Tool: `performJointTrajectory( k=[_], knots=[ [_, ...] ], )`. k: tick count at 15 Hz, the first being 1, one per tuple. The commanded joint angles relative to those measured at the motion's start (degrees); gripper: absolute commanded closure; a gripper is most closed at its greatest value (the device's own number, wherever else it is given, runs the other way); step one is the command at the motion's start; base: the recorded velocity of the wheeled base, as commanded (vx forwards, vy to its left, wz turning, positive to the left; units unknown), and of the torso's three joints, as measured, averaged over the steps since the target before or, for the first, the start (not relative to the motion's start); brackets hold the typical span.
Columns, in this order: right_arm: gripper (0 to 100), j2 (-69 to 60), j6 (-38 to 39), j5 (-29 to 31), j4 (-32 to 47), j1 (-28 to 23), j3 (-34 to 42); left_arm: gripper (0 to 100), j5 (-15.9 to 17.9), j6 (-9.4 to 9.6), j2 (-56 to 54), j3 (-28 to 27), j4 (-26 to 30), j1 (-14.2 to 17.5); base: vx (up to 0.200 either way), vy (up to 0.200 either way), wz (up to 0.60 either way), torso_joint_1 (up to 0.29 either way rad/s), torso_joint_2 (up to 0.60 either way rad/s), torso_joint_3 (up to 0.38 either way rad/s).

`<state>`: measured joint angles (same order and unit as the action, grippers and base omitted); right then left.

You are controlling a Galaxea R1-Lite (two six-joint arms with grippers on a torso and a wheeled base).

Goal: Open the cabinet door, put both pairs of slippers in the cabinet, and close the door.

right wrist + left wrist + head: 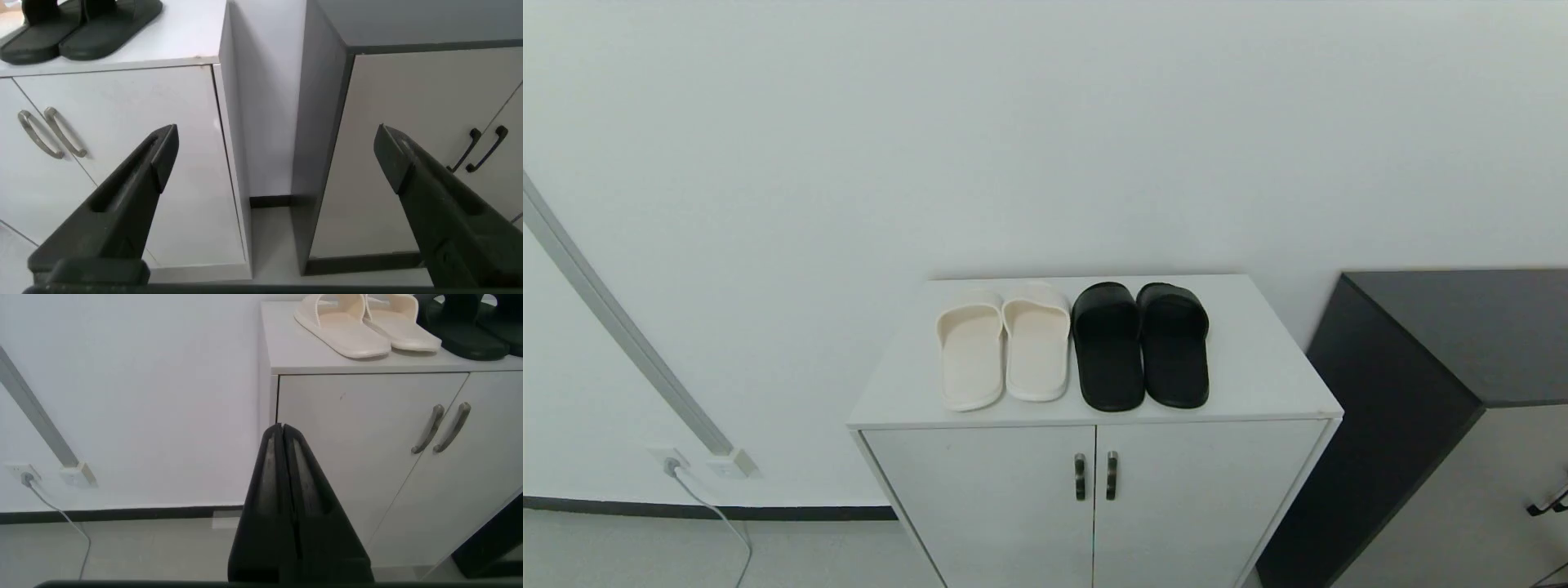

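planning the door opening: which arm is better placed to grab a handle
Right, probably. The right gripper has its jaws open facing the right door, its handle in sight; the left gripper has its jaws shut.

Setting: a plain indoor room, fitted out like an office or test space.

Indicators:
- A bare white wall (1045, 139), with a dark skirting strip (727, 512) above a light floor (621, 555).
- Surface-mounted cable trunking (613, 322) running diagonally down to a wall socket (670, 464), with a grey cable (723, 523) plugged in.

Furniture:
- A white two-door cabinet (980, 506) with metal bar handles (1081, 476). On its top stand a cream pair of slippers (1003, 347) and a black pair of slippers (1141, 345).
- A dark grey cabinet (1396, 425) just beside it.
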<state>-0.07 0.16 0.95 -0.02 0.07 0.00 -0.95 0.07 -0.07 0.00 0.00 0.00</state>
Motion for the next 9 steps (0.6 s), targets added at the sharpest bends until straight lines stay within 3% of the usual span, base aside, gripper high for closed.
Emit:
performJointTrajectory(
  k=[1,7,8,9],
  knots=[
    [0,0.07,0.19,-0.07,-0.06,0.01,0.0,100,0.07,0.01,0.07,0.0,0.0,0.0,0.0,0.0,0.0,0.0,0.0,0.0],
    [0,0.07,-0.25,0.28,-0.24,0.01,0.0,100,-0.02,0.01,0.07,0.0,0.0,0.0,0.0,0.0,0.0,0.0,0.0,0.0],
    [0,1.92,1.42,0.46,-2.96,0.01,-7.03,100,0.07,0.01,0.07,0.0,0.0,0.0,0.0,0.0,0.0,0.0,0.0,0.0],
    [0,9.57,9.51,1.16,-2.17,1.33,-20.92,100,0.16,0.19,0.07,0.0,0.0,0.0,0.0,0.0,0.0,0.0,0.0,0.0]
  ],
)
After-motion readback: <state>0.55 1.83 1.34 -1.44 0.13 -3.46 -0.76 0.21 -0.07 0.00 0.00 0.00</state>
